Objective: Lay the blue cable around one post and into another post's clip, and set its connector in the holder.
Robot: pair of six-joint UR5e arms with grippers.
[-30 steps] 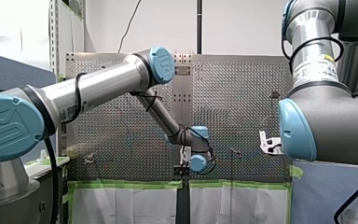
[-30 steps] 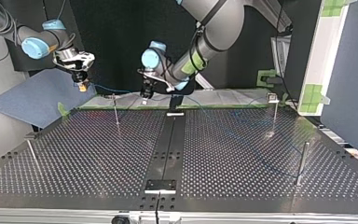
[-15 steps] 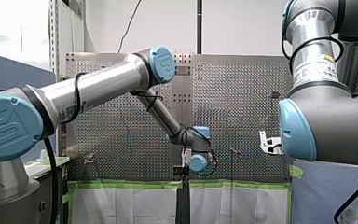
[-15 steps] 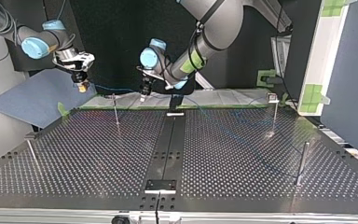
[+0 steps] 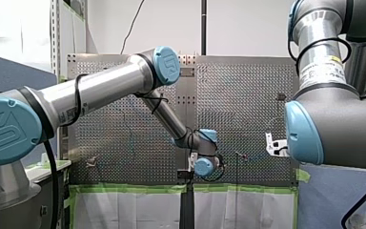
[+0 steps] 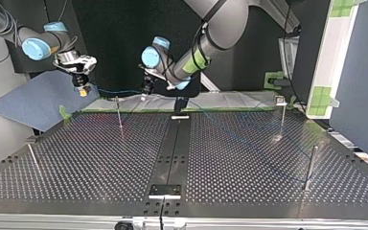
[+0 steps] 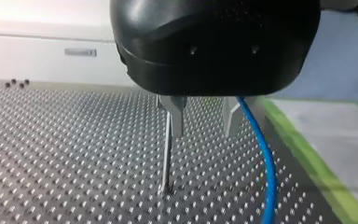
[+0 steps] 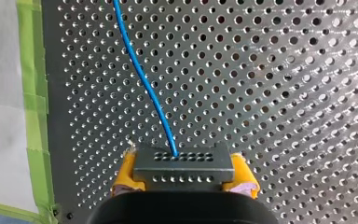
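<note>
The blue cable (image 6: 117,90) hangs between my two grippers above the far edge of the perforated table (image 6: 230,158). My right gripper (image 8: 182,173) is shut, its yellow pads on the dark connector block (image 8: 182,164), and the cable (image 8: 144,88) leaves the block. In the top view it hangs at the far left (image 6: 82,89). My left gripper (image 7: 203,125) is open, its metal fingers apart, and the cable (image 7: 265,168) drops past one finger. A thin post (image 7: 167,158) stands just beyond it. In the top view my left gripper (image 6: 144,94) hovers right of a clip-topped post (image 6: 119,113).
More posts stand on the table: a clip-topped one (image 6: 281,117) at the top view's far right, a plain one (image 6: 310,167) at the near right, and one (image 6: 32,158) at the near left. A black centre strip (image 6: 172,153) carries small holders at its far end (image 6: 180,115) and near end (image 6: 164,190).
My left gripper has opened off the cable and shifted toward the top view's left, nearer the clip-topped post. My right gripper still holds the connector and has barely moved.
</note>
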